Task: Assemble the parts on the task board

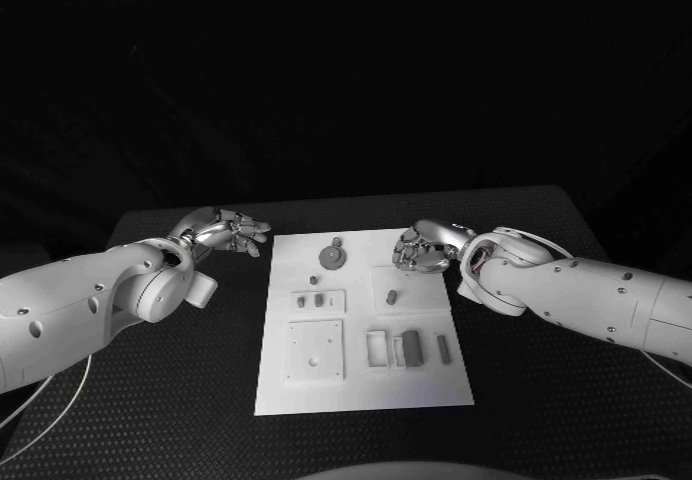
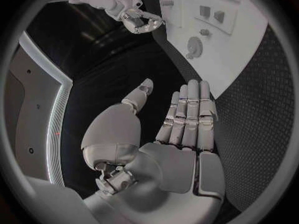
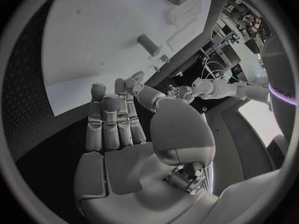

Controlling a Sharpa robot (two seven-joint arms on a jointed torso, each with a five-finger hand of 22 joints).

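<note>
Task board: white, flat, rectangular, lying in middle of black table, long side running away from robot. Carries several small grey parts. At far end, round grey part like a toothed disc, with a smaller dark piece just beyond it. Below that, on left half, shallow framed recess with two small dark pieces inside, side by side. On right half, level with it, single small oblong grey part, lying alone on bare white. Nearer to robot, on left, larger square raised plate, white like board, with small holes. Beside it on right, row of four upright pieces: two pale frames, one darker block, one thin grey bar, close together but exact contact between them not possible to tell.

Left hand, silver, hanging just beside far left corner of board, above table, not touching it. In left wrist view same hand with fingers stretched straight and close together, thumb apart, holding nothing.

Right hand over far right part of board, near round part but apart from it. In right wrist view hand with fingers curled, side by side, thumb tip closed against fingertips, palm empty, white board ahead of fingertips.
</note>
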